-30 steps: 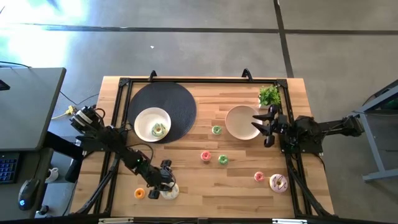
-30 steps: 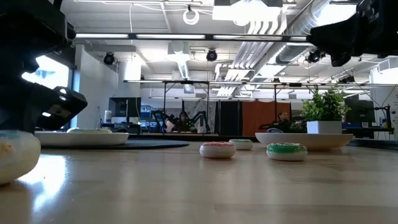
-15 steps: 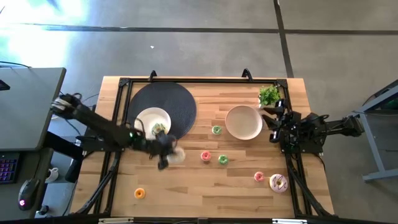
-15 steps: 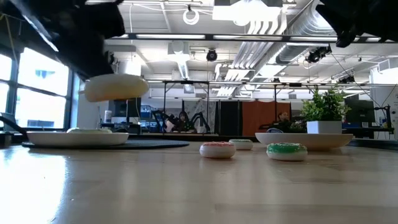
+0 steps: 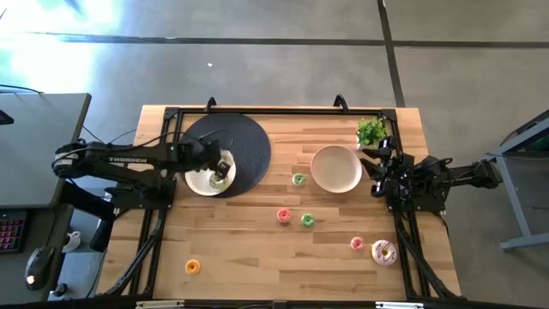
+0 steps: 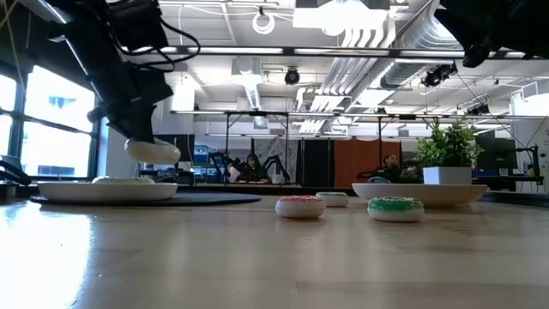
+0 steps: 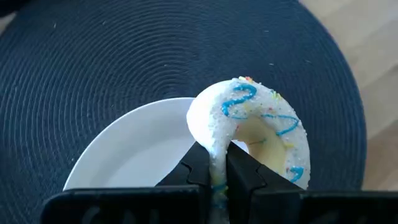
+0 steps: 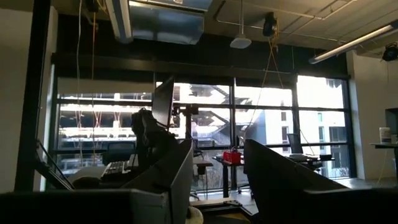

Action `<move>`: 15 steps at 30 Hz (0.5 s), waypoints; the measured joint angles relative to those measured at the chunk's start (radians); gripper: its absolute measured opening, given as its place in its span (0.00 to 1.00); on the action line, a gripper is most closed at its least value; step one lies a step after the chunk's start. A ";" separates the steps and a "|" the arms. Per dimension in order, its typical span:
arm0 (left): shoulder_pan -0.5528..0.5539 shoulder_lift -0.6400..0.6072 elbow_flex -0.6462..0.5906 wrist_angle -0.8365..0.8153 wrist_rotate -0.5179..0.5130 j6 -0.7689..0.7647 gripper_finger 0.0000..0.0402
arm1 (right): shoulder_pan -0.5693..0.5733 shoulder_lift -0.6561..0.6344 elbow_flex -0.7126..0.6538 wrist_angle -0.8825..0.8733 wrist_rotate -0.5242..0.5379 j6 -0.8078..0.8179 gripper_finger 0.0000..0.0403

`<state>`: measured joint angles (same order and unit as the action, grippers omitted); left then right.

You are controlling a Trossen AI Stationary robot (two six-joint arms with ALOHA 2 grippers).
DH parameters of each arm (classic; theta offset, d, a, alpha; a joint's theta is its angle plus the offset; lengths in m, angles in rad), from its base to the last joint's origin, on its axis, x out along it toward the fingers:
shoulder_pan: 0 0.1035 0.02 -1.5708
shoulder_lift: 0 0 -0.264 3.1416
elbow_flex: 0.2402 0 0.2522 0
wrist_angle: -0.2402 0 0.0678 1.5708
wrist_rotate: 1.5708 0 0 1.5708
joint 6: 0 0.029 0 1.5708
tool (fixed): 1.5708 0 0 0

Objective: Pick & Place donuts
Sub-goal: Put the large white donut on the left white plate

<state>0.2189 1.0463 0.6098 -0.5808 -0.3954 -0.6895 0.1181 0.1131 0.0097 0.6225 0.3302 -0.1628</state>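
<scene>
Left pincer (image 7: 214, 171): clamped on cream donut (image 7: 258, 127), above white plate (image 7: 134, 155), far left.
Right pincer (image 5: 374, 167): fingers apart, apparently empty, right tabletop (image 5: 343, 266) edge.

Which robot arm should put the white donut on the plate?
The left. Its gripper is already shut on the white donut, hanging just above the white plate. The right gripper waits far across the table, beside the beige plate.

Open-plan lab, exposed ceiling ducts (image 6: 377, 34), other robot rigs (image 6: 249, 163), desks behind
</scene>
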 joint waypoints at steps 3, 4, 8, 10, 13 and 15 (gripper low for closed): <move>0.062 0.032 0.001 -0.010 0.015 0.001 0.04 | 0.000 0.000 0.000 0.000 0.001 0.006 0.35; 0.078 0.038 0.000 -0.027 0.017 0.004 0.04 | 0.000 0.000 0.000 -0.001 0.003 0.006 0.35; 0.118 0.067 0.001 -0.059 0.073 0.034 0.04 | 0.000 0.000 0.000 -0.012 0.003 0.006 0.35; 0.115 0.090 0.000 -0.053 0.093 0.067 0.04 | 0.000 0.000 0.000 -0.015 0.005 0.006 0.35; 0.115 0.111 0.000 -0.052 0.093 0.103 0.04 | 0.000 0.000 0.000 -0.016 0.007 0.008 0.35; 0.115 0.127 0.001 -0.043 0.091 0.106 0.06 | 0.000 0.000 0.000 -0.017 0.005 0.009 0.35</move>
<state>0.3340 1.1732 0.6106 -0.6239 -0.3049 -0.5836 0.1181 0.1131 0.0097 0.6060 0.3353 -0.1539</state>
